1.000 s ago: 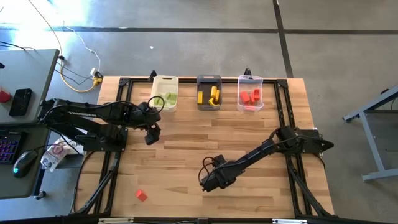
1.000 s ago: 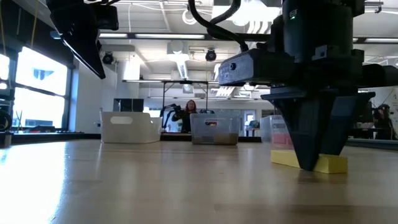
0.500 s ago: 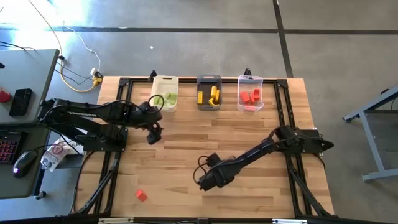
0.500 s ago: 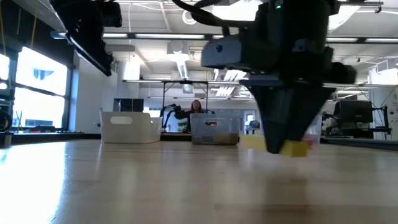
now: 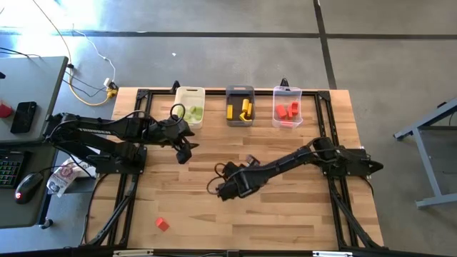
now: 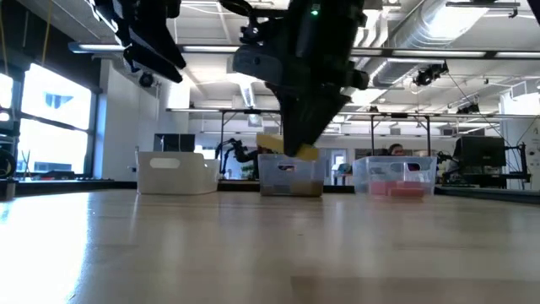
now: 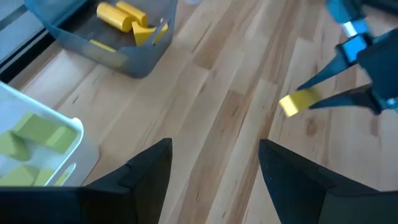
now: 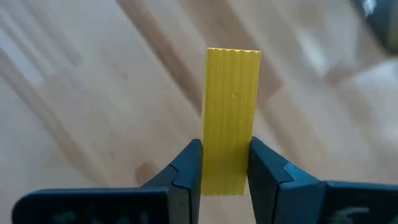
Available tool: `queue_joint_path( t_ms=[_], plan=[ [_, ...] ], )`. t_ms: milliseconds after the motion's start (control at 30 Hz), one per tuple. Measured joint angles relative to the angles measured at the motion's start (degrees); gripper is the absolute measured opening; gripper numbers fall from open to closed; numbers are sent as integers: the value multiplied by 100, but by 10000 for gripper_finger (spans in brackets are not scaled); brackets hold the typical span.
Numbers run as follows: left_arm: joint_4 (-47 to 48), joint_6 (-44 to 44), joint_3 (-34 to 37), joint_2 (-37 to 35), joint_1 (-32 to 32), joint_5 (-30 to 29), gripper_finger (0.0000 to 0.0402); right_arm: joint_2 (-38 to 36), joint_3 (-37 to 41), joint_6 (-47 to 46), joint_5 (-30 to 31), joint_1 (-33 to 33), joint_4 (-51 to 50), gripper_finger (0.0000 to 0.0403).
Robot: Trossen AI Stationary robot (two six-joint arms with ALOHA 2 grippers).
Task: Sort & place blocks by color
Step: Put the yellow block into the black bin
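My right gripper (image 8: 227, 167) is shut on a yellow bar block (image 8: 232, 109), held above the middle of the table (image 5: 300, 182). The low view shows the bar (image 6: 288, 146) at the fingertips, high over the wood, and the left wrist view shows it too (image 7: 298, 101). My left gripper (image 7: 214, 163) stands open over the table's left part (image 5: 184, 151) and holds nothing. A red block (image 5: 162, 224) lies flat on the table near the front left. My right gripper pinches the yellow bar by its two long sides, near one end (image 8: 225, 177), between its two fingers. The fingers slant down from the table's right. The bar's other end (image 8: 233, 57) juts past the fingertips, and the bar hangs clear of the table.
Three bins stand in a row at the far edge: a white one (image 5: 189, 94) with green blocks, a dark grey one (image 5: 240, 91) with yellow blocks, and a clear one (image 5: 287, 91) with red blocks. Bare wood lies between the arms and the bins.
My right gripper has risen with the yellow bar, which lay on the table a second ago and now hangs clear. It has gone toward the table's left and far edges, and its wrist has rolled. My left gripper has tipped upward a little.
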State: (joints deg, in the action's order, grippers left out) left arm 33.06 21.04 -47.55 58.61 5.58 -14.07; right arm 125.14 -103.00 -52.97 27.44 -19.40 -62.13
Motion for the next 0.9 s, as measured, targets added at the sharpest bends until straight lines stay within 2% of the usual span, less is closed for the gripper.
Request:
queue_joint_path(
  t_ms=[367,567,767,900],
  plan=[
    [-219,571,0,0,31,6,225,-11,-717,1615,753,367,3,71],
    [-534,1063,0,0,143,416,225,-15,-1116,2310,1279,434,16,71],
    [-678,1290,0,0,168,507,225,-17,-1255,2853,1702,494,167,71],
    [-828,1380,0,0,166,507,225,-20,-1255,3277,1740,550,420,71]
  ],
)
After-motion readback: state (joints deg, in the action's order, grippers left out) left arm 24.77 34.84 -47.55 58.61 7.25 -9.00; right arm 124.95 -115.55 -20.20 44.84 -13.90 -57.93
